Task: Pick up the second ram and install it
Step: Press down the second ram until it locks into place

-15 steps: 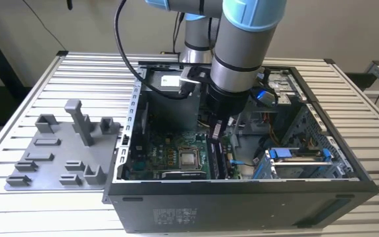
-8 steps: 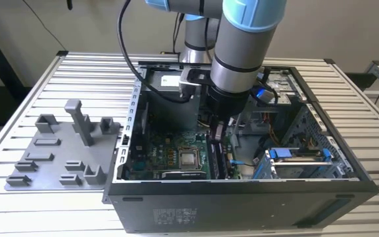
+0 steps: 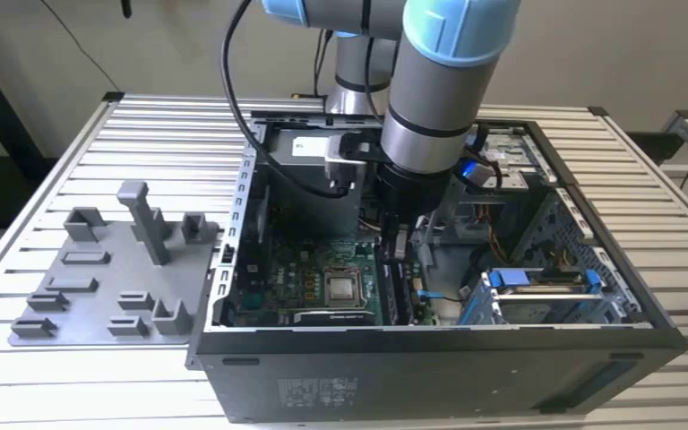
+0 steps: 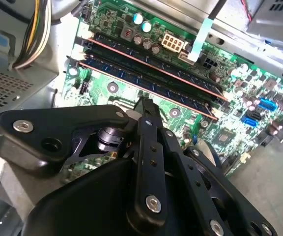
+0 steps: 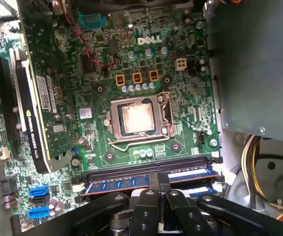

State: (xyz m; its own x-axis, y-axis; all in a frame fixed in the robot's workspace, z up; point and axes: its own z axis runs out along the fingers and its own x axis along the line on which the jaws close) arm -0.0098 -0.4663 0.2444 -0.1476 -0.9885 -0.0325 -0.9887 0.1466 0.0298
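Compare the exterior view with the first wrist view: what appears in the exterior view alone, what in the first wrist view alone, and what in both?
Exterior view alone: the arm reaching down into the open case, the slatted table, and a grey fixture tray to the case's left in that view.

First wrist view alone: blue connectors.

Both: the green motherboard, its CPU socket and ram slots, and a graphics card standing on edge.

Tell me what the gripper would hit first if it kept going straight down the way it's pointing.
Most likely the RAM stick standing in the motherboard slots right under the gripper; whether they already touch is unclear.
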